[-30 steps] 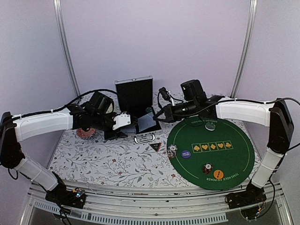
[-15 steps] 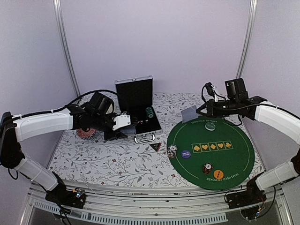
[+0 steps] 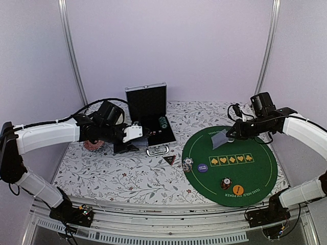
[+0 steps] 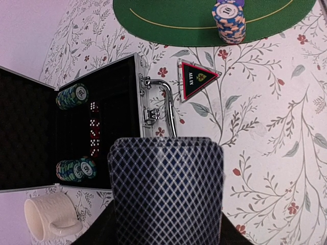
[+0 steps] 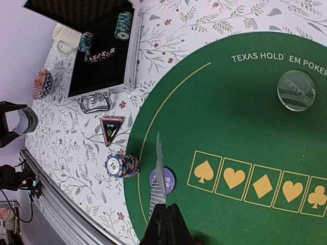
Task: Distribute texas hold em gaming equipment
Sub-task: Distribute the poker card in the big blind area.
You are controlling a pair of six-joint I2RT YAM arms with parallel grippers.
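Distribution looks partly done. The left hand (image 3: 134,132), jaws about half apart, grips a deck of blue-grey crosshatch-backed playing cards (image 4: 166,189) over the floral tabletop (image 3: 117,178). Green striped chip stacks (image 4: 71,96) wait in the open aluminium case (image 3: 153,133). The round green felt mat (image 3: 255,173) already carries a purple button disc (image 3: 203,167) and an orange button disc (image 3: 238,190). The right hand (image 3: 231,136), pinched shut, holds a single card (image 5: 160,168) above the mat.

mat (image 3: 255,171): on the table (image 3: 117,178), 3 o'clock of centre.
case (image 3: 153,135): open, 10 o'clock of the mat; chips (image 3: 162,122) inside.
marker (image 3: 169,160): on the table between case and mat.
chip stack (image 3: 187,165): mat's 9 o'clock rim; button disc (image 3: 203,167) at its 3 o'clock.
second stack (image 3: 226,182): near mat's 6 o'clock rim; second disc (image 3: 238,190) at its 4 o'clock.
deck (image 4: 166,189): above the table, 7 o'clock of the case.
card (image 3: 219,139): above the mat's 11 o'clock part.
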